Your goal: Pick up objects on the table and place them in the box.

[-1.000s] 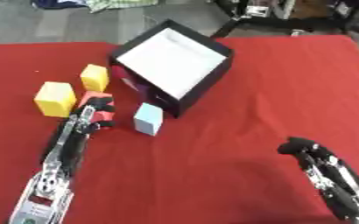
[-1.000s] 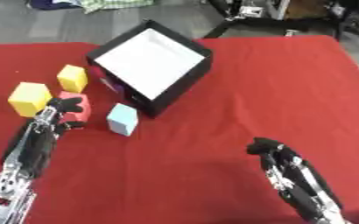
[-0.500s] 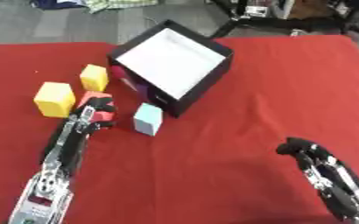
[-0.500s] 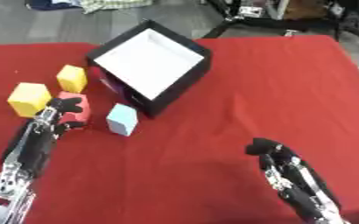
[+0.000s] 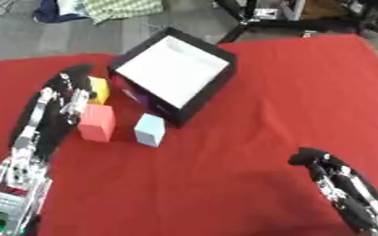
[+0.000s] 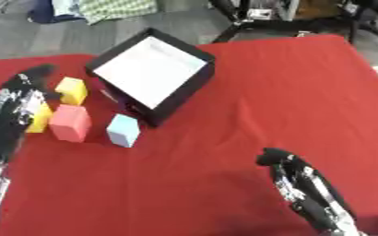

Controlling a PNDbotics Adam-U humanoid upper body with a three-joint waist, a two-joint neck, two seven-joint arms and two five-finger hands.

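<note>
Left eye view | L hand fingers straight, beside pink block | R hand relaxed, idle low-right

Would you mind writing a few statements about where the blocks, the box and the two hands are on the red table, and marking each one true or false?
1. The black box has a white inside with no block in it. True.
2. The light blue block lies inside the box. False: it lies on the red cloth, just in front of the box.
3. The pink block sits left of the light blue block. True.
4. The right hand is holding a yellow block. False: it is at the lower right, far from the blocks and holding nothing.
5. The left hand is at the left, next to the pink block and a yellow block. True.
</note>
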